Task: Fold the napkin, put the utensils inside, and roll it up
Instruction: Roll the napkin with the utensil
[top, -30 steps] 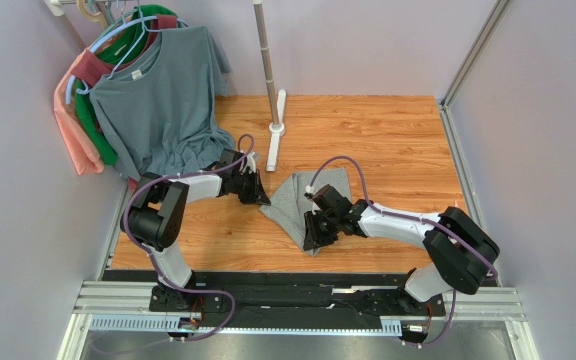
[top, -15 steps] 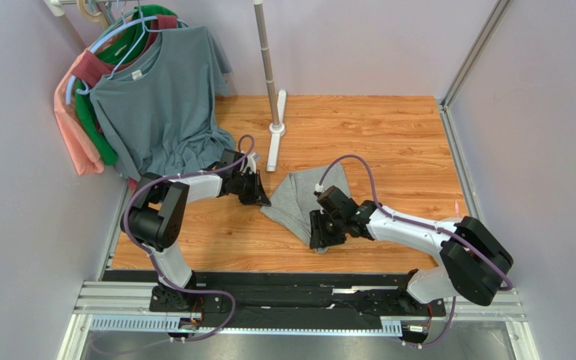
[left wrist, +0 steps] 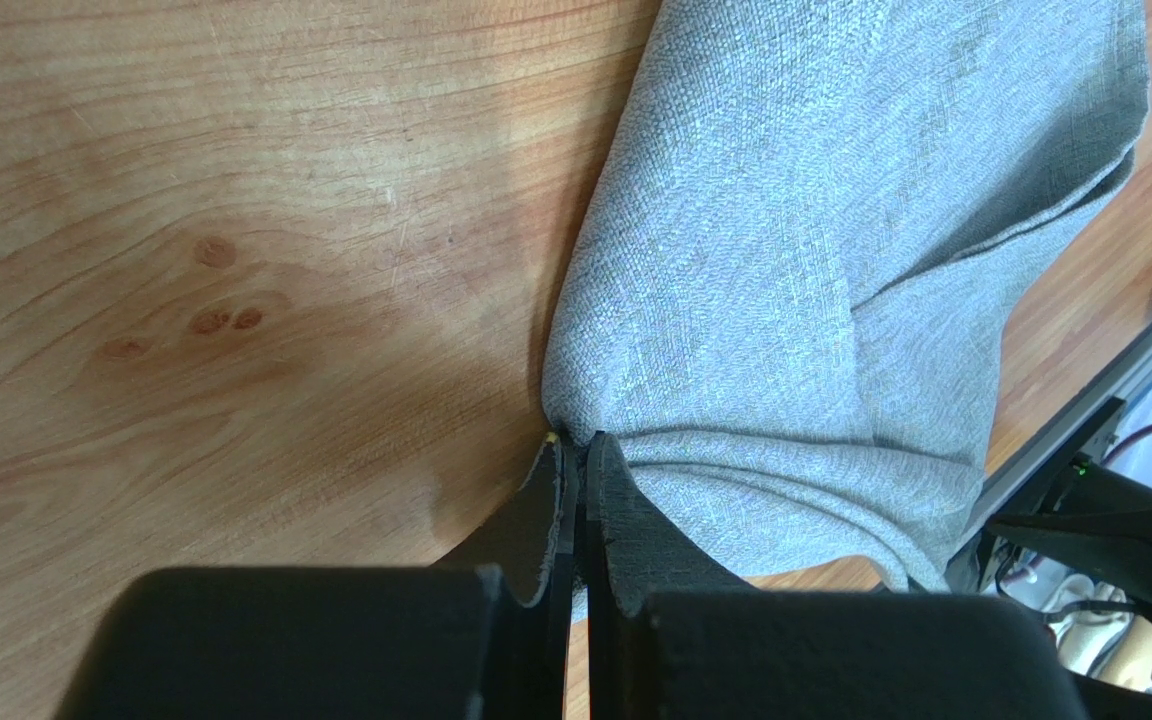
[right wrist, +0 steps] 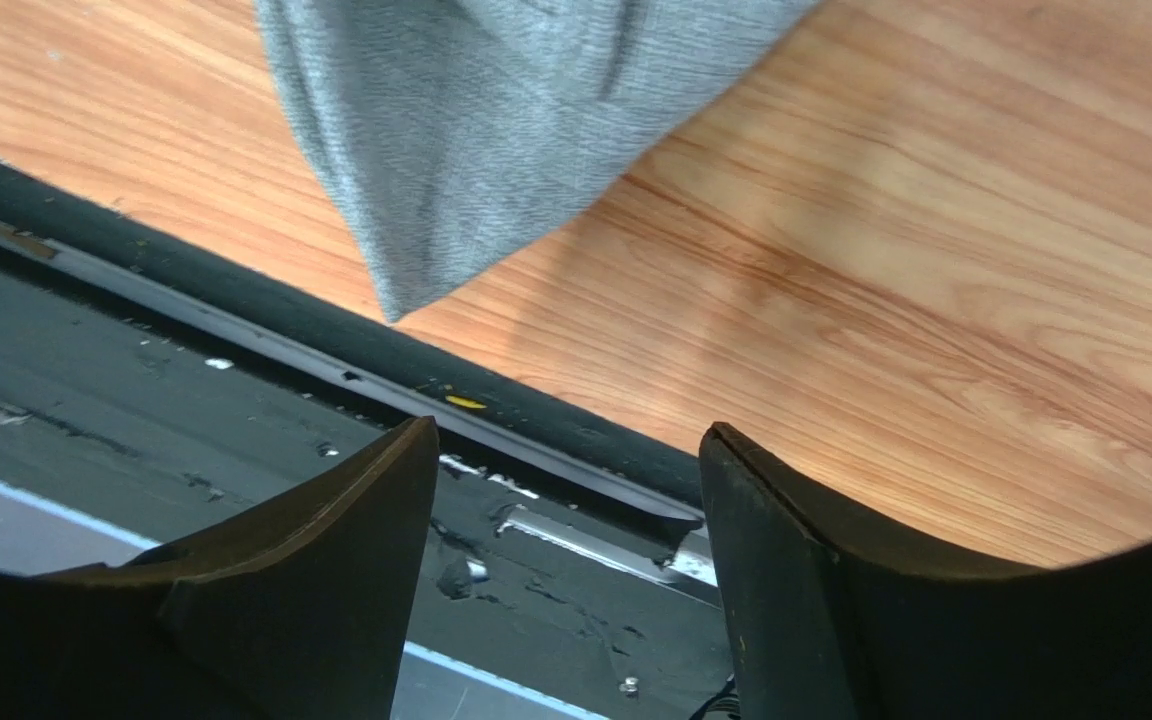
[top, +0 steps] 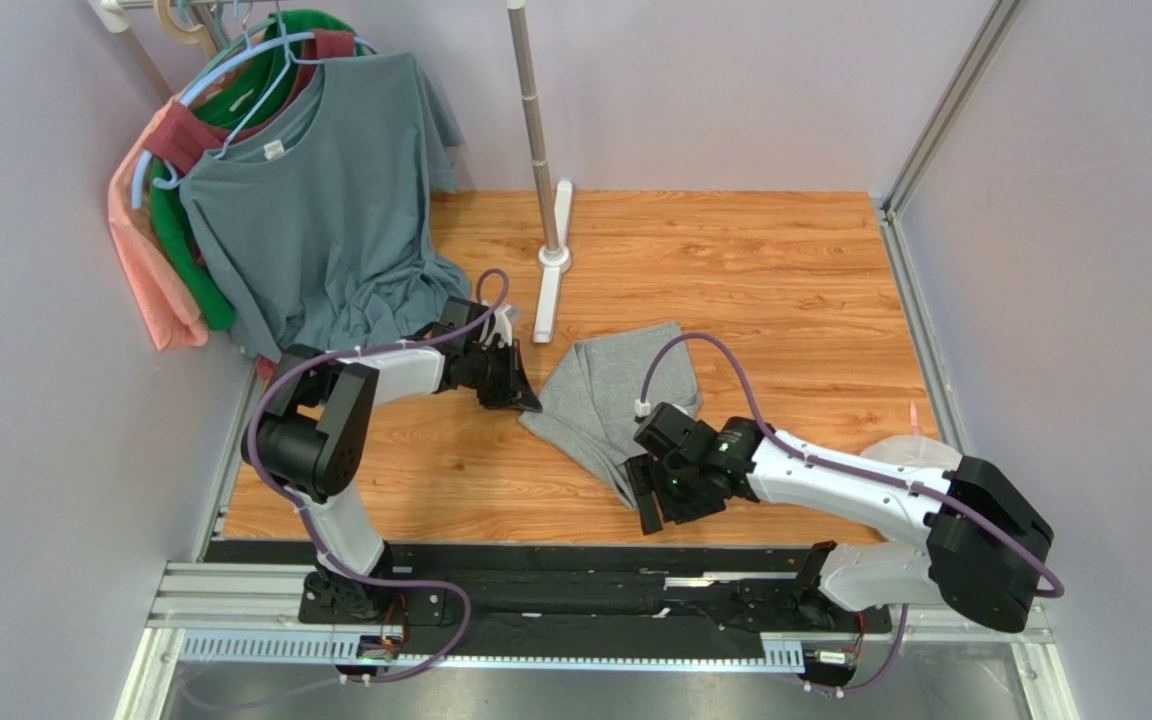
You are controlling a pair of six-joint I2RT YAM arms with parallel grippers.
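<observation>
The napkin [top: 602, 393], plain mid-grey woven cloth, lies crumpled and loosely folded on the bench [top: 778, 285] (wood-grain top). The left hand [left wrist: 575, 450] is clenched on its left corner. The right hand [right wrist: 567, 443] is released, fingers wide, just off the cloth's near tip. T-shirts [top: 319, 195] on hangers crowd the far left, near a rack pole [top: 534, 120].

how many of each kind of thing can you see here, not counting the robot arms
napkin: 1
hanging shirts: 4 (grey, green, pink, dark red)
pole stand: 1
fork: 0 in view
total: 6
</observation>
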